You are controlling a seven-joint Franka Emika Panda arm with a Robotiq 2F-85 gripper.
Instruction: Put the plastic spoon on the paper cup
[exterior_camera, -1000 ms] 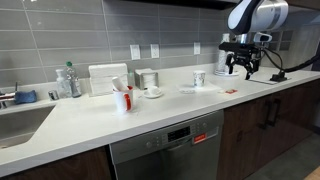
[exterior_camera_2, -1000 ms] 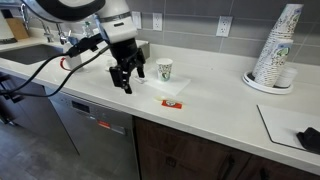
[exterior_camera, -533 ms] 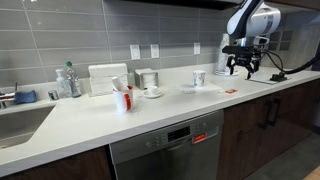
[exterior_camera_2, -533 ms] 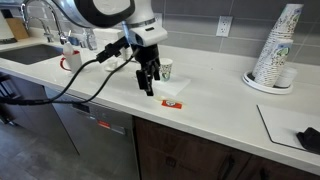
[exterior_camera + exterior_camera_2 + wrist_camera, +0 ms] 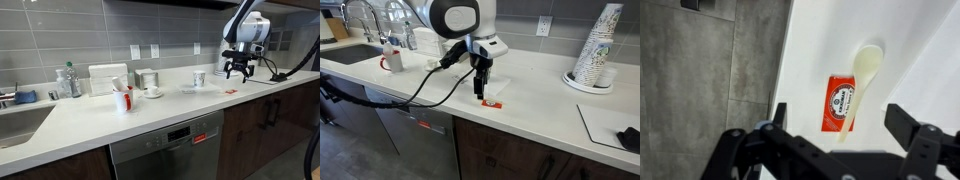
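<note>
A white plastic spoon (image 5: 862,80) lies on the white counter, its handle crossing a red packet (image 5: 842,103). My gripper (image 5: 840,125) is open and empty, right above them, one finger on each side. In both exterior views the gripper (image 5: 480,91) (image 5: 238,72) hangs just over the counter beside the red packet (image 5: 492,103). The paper cup (image 5: 199,78) stands upright on a white napkin (image 5: 497,87), a short way from the gripper. In one exterior view the arm hides the cup.
A tall stack of paper cups (image 5: 596,48) stands on a plate further along the counter, near a white sheet (image 5: 606,126) and a black object (image 5: 628,138). A white and red mug with utensils (image 5: 122,99), a bottle (image 5: 68,80) and a sink (image 5: 20,120) are at the other end.
My arm has moved along the counter and come down over the red packet and spoon. The gripper has stayed open.
</note>
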